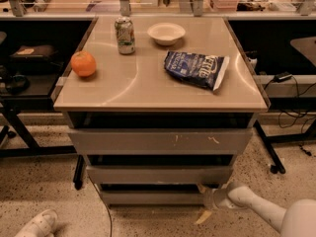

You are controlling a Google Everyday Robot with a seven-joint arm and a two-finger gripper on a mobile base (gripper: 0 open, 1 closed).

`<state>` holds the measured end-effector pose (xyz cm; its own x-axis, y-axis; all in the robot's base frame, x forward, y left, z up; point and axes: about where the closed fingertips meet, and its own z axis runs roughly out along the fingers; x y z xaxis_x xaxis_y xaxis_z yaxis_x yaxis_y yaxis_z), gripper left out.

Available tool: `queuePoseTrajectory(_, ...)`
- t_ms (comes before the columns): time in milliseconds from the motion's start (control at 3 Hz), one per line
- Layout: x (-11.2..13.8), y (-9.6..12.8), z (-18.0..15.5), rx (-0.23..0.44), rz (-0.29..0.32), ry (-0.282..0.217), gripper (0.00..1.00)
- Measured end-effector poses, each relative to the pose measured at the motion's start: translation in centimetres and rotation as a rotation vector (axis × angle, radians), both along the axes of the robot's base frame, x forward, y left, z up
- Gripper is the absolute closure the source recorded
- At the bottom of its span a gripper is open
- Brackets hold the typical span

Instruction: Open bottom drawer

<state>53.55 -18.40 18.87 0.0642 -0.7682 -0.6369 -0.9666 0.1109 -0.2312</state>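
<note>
The bottom drawer (150, 197) is the narrowest plain grey front, lowest of three under the beige table. It stands out a little from the cabinet, with a dark gap above it. My gripper (203, 202) is at the drawer's right end, low near the floor, on a white arm (261, 210) that comes in from the lower right. One tan finger points up by the drawer's upper right corner and the other points down toward the floor (203, 217).
Above are the medium grey front (159, 174) and the widest front with white scratches (160, 141). On the tabletop: an orange (83, 63), a can (125, 35), a white bowl (166, 33), a blue chip bag (196, 69). Black table legs (269, 149) and cables stand at both sides.
</note>
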Motion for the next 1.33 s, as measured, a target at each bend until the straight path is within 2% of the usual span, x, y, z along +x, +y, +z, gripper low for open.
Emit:
queuePoseTrajectory(333,0.6,-0.2,-1.0,-0.028,-0.002,-0.022,0.0)
queuePoseTrajectory(1000,0.8,-1.1,-2.6,-0.072,-0.015,-0.032,0.0)
queuePoseTrajectory(1333,1.4,-1.3,-3.7,-0.07,-0.02,0.0,0.0)
